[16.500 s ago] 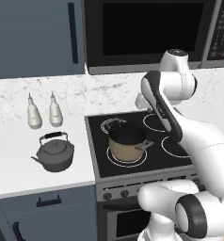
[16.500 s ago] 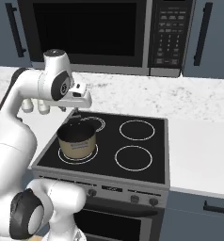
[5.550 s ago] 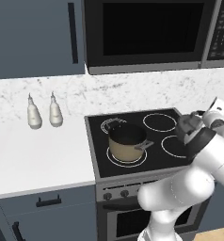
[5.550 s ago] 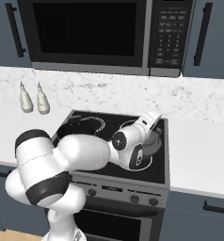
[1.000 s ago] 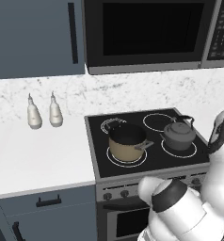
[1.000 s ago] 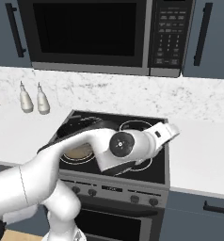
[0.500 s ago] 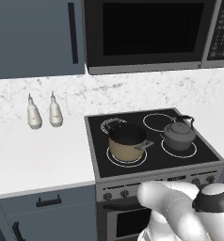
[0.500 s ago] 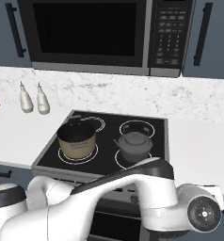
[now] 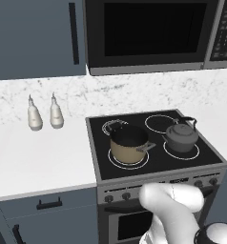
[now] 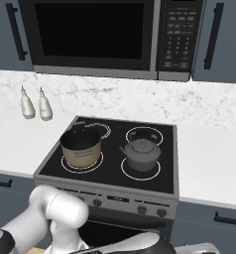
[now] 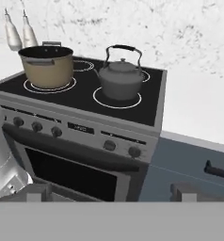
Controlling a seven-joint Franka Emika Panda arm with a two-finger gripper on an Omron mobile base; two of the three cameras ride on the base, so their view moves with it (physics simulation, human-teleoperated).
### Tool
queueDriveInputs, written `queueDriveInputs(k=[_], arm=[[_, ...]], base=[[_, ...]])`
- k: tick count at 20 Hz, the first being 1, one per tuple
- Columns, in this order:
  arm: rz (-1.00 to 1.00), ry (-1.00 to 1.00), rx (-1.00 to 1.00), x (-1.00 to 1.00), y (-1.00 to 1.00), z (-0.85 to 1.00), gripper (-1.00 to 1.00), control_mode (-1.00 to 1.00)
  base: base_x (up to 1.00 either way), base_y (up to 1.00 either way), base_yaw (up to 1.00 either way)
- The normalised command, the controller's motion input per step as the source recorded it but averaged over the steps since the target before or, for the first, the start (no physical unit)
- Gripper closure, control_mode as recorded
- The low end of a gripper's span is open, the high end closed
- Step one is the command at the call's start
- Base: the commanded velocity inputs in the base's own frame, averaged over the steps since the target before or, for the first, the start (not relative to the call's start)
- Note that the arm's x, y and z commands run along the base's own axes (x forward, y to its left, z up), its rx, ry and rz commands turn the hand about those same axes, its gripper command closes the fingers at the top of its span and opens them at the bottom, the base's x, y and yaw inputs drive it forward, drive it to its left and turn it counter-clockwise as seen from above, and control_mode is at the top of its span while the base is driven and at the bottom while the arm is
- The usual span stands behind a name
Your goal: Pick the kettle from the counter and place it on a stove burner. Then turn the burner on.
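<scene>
Facing: the stove front from low down and to its right, with the pincer (image 11: 109, 190) open and empty, its two grey tips set wide apart at the bottom of the hand view
Far left: two pale bottles (image 9: 44, 112) on the bench (image 9: 39, 157), well apart from the work
Left of cooktop: tan pot (image 11: 47, 66) on the front left ring, not part of the job
Kettle: the kettle (image 11: 120, 77) sits upright on the front right stove burner (image 11: 116, 98), handle arched over the lid, spout toward the pot; placing looks done
Burner state: disc black, so judged not yet on
Knob row: six knobs along the control panel; four at the left, then two at the right (image 11: 122, 148) just under the kettle's ring
Key relation: the right pair of knobs lies ahead of and above the pincer, about on its centre line, with the kettle straight behind them
Next move, judged: rise and go forward to one of that right pair; which one drives the kettle's ring I cannot tell
</scene>
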Motion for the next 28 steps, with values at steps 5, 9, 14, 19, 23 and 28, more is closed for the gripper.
queueDriveInputs(k=[5,9,14,19,23,28], arm=[[0.0,0.11,-0.25,-0.25,1.0,0.0,-1.0,-1.0],[-0.03,0.27,-0.38,0.05,1.0,0.17,-1.0,-1.0],[-0.08,0.23,-0.37,0.03,1.0,0.2,-1.0,-1.0],[-0.2,0.19,-0.21,0.1,0.95,0.44,-1.0,-1.0],[-0.33,0.32,-0.3,0.38,0.9,0.24,-1.0,-1.0],[-0.31,0.06,-0.24,0.11,0.79,0.0,-1.0,-1.0]], base=[[0.0,0.0,0.0],[0.0,0.0,0.0],[0.0,0.0,0.0],[0.0,0.0,0.0],[0.0,0.0,0.0],[0.0,0.0,0.0]])
